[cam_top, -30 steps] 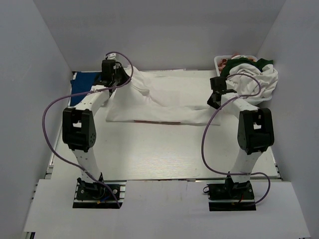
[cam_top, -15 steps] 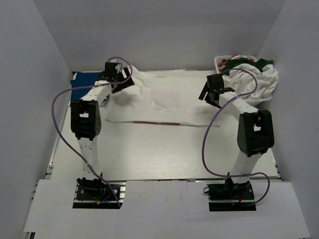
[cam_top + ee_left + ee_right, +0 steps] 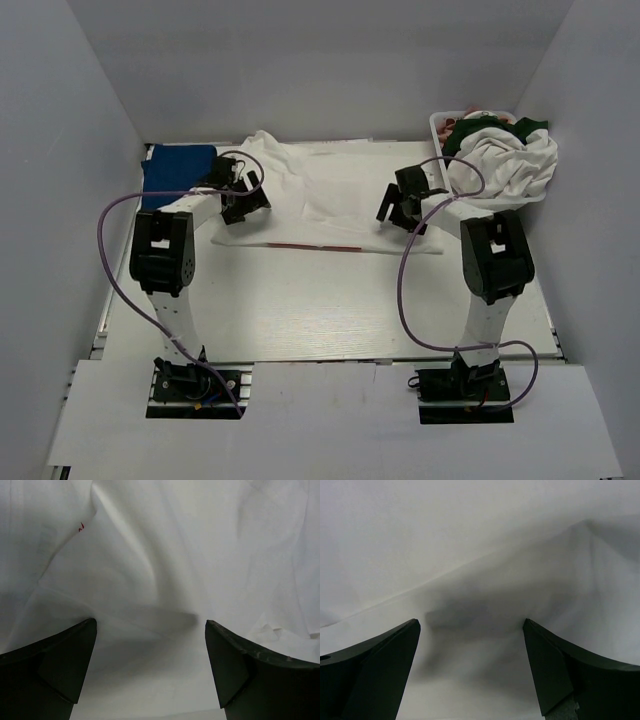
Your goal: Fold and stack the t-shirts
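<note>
Change: a second ago both end effectors were clamped on the white t-shirt (image 3: 335, 195). Both have now let go, the left moving toward the near side and the right mainly to the left, and the cloth has dropped onto the worktop (image 3: 320, 310).
Left end effector (image 3: 243, 198): fingers spread wide with nothing between them, poised just above the shirt's left part.
Right end effector (image 3: 400, 208): also spread wide and empty, over the shirt's right part.
White t-shirt: lies across the far middle of the worktop, creased, with a raised bunch at its far left corner.
Meaning for task: this fold looks laid down. Judged unfinished, since further folds and the stacking remain.
Other shirts: blue t-shirt (image 3: 178, 165) at the far left; heap of t-shirts (image 3: 510, 160) spilling over the basket (image 3: 437, 122) at the far right.
Writing: none readable. The left wrist view shows a tiny red mark (image 3: 81, 527), illegible. A red strip (image 3: 310, 245) runs along the near hem, probably print.
</note>
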Robot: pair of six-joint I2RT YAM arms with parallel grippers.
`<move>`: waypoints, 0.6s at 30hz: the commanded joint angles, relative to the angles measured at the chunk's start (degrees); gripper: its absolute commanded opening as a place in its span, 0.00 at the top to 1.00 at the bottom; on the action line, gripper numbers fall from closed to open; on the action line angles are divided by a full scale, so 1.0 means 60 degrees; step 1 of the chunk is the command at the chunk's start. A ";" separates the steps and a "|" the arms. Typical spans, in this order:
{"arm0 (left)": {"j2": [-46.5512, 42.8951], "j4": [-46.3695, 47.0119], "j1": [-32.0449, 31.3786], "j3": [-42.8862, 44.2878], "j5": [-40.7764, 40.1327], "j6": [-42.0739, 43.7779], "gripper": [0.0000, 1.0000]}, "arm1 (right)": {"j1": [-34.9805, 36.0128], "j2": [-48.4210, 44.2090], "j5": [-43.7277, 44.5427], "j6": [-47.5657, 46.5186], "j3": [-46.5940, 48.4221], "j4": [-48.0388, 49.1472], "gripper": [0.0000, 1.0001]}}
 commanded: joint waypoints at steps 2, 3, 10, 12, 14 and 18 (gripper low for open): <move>-0.0791 -0.0932 -0.0137 -0.2140 0.0558 -0.0426 0.00 | 0.0043 -0.0836 -0.0339 0.0765 -0.1498 -0.0448 0.10; -0.1099 -0.1035 -0.0137 -0.2598 0.0413 -0.0427 0.00 | 0.0058 -0.1128 -0.0498 0.0897 -0.2372 -0.0303 0.10; -0.5008 -0.1811 -0.0546 -0.7137 0.0426 -0.1613 0.00 | 0.0818 -0.5521 -0.1101 0.2406 -0.7266 -0.0797 0.10; -0.6033 -0.2629 -0.0634 -0.7479 0.0426 -0.1716 0.00 | 0.1096 -0.7260 -0.0694 0.2656 -0.7492 -0.1876 0.10; -0.7659 -0.3578 -0.0722 -0.7568 0.0309 -0.1848 0.00 | 0.1200 -0.8723 -0.0312 0.2642 -0.7435 -0.2597 0.10; -0.9785 -0.4623 -0.0811 -0.6474 -0.0186 -0.2127 0.00 | 0.1390 -0.9671 0.0261 0.2481 -0.6397 -0.3349 0.10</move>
